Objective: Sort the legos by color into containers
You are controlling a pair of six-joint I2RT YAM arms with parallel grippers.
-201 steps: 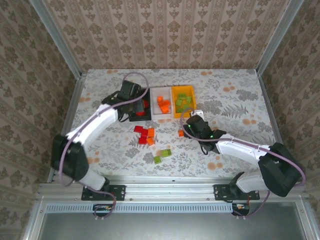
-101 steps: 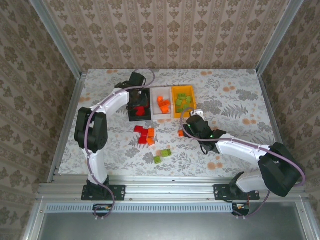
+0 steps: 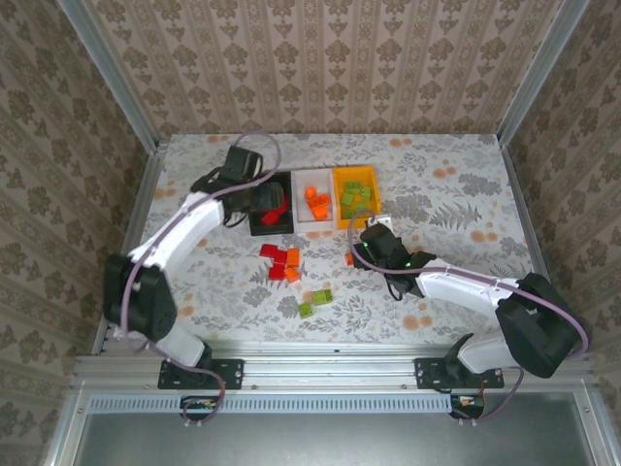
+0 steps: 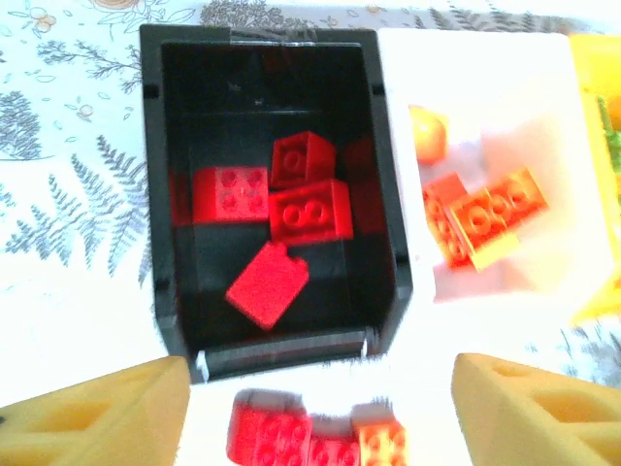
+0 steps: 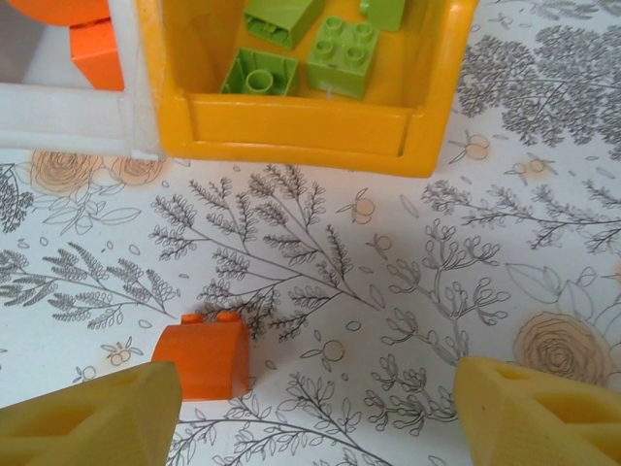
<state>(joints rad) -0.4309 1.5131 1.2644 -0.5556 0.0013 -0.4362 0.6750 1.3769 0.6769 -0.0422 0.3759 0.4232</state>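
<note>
Getting there: red legos (image 4: 310,209) in black bin (image 4: 151,194), orange ones (image 4: 485,209) in white bin (image 4: 505,97), green ones (image 5: 340,53) in yellow bin (image 5: 301,131); loose bricks (image 3: 279,262) waiting outside. Left gripper (image 4: 320,379), right gripper (image 5: 320,388) gaping, holding nothing.

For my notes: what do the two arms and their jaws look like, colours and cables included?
Both the left arm and right arm have white link shells between black joint housings, with a thin mauve cable looping alongside each. The jaws are blocky yellow-orange plastic with triangular cut-outs. No markings are legible.
</note>
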